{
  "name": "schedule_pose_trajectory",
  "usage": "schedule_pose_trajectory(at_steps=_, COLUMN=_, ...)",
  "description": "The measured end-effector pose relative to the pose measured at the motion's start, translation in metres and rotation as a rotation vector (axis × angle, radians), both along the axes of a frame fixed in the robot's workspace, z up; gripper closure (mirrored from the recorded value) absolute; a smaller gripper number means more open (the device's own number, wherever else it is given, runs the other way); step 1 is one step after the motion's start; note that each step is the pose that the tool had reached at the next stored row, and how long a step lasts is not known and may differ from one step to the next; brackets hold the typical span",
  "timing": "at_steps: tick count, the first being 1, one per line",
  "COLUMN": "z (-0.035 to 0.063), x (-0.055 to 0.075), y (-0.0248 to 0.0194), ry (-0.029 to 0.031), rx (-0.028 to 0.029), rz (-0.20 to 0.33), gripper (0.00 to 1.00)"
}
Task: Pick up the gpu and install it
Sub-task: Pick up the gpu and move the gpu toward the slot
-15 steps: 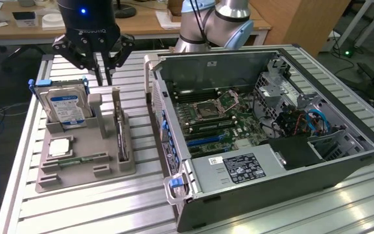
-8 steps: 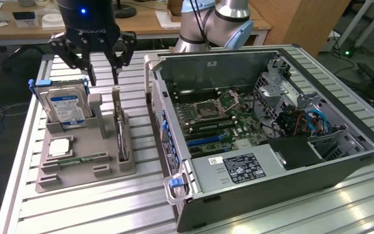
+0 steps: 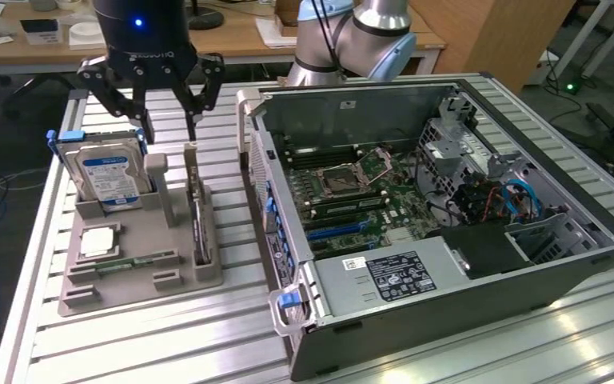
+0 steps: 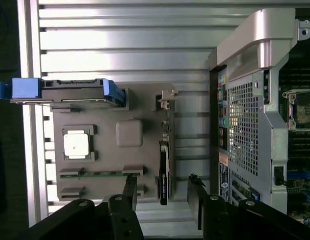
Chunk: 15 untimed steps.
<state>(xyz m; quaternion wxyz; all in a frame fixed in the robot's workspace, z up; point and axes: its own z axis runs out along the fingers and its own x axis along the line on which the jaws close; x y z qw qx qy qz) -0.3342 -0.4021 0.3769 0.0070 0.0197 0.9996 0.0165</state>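
The gpu (image 3: 198,228) (image 4: 164,172) is a thin dark card standing on edge in a slot of the grey parts holder (image 3: 169,232) (image 4: 142,155), its grey metal bracket at the far end. My gripper (image 3: 169,130) (image 4: 162,192) hangs above the gpu, open and holding nothing. In the wrist view its two fingers (image 4: 129,190) stand on either side of the card's line, well above it. The open computer case (image 3: 392,96) (image 4: 245,125) lies to the exterior view's right of the holder, its motherboard (image 3: 350,192) exposed.
The holder also carries a silver hard drive with a blue label (image 3: 109,172) (image 4: 69,90), a square processor (image 3: 99,240) (image 4: 77,145) and a green memory stick (image 3: 137,262) (image 4: 99,173). All of it rests on a slatted aluminium table (image 3: 179,336). A wooden desk (image 3: 233,36) stands behind.
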Motion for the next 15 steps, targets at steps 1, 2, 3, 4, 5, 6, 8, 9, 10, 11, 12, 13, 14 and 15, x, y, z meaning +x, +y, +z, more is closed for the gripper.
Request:
schedule_pose_trajectory(at_steps=1, z=-0.0004, x=0.0, y=-0.0007, ry=0.0005, rx=-0.0004, rz=0.004, gripper=0.47)
schedule_pose_trajectory(at_steps=2, z=-0.0009, x=0.0, y=-0.0012, ry=0.0014, rx=-0.0012, rz=0.009, gripper=0.47)
schedule_pose_trajectory(at_steps=3, z=-0.0012, x=0.0, y=-0.0021, ry=0.0022, rx=-0.0017, rz=0.012, gripper=0.47)
schedule_pose_trajectory(at_steps=4, z=-0.0016, x=0.0, y=-0.0042, ry=0.0021, rx=-0.0016, rz=0.013, gripper=0.47)
schedule_pose_trajectory(at_steps=5, z=-0.002, x=0.0, y=-0.0066, ry=0.0021, rx=-0.0016, rz=0.014, gripper=0.47)
schedule_pose_trajectory(at_steps=6, z=-0.0025, x=0.0, y=-0.0072, ry=0.0019, rx=-0.0016, rz=0.015, gripper=0.47)
schedule_pose_trajectory(at_steps=8, z=-0.0036, x=0.0, y=-0.0072, ry=0.0022, rx=-0.0019, rz=0.015, gripper=0.47)
schedule_pose_trajectory(at_steps=9, z=-0.0039, x=0.0, y=-0.0073, ry=0.0022, rx=-0.0019, rz=0.016, gripper=0.47)
schedule_pose_trajectory(at_steps=10, z=-0.0041, x=0.0001, y=-0.0073, ry=0.0021, rx=-0.0019, rz=0.018, gripper=0.47)
schedule_pose_trajectory(at_steps=11, z=-0.0044, x=0.0002, y=-0.0073, ry=0.002, rx=-0.0018, rz=0.021, gripper=0.47)
schedule_pose_trajectory(at_steps=12, z=-0.0044, x=0.0001, y=-0.0073, ry=0.0022, rx=-0.0019, rz=0.024, gripper=0.47)
schedule_pose_trajectory(at_steps=13, z=-0.0046, x=0.0002, y=-0.0073, ry=0.0021, rx=-0.0019, rz=0.028, gripper=0.47)
schedule_pose_trajectory(at_steps=14, z=-0.0049, x=0.0002, y=-0.0073, ry=0.002, rx=-0.0017, rz=0.031, gripper=0.47)
schedule_pose_trajectory(at_steps=15, z=-0.0053, x=0.0002, y=-0.0073, ry=0.0019, rx=-0.0017, rz=0.034, gripper=0.47)
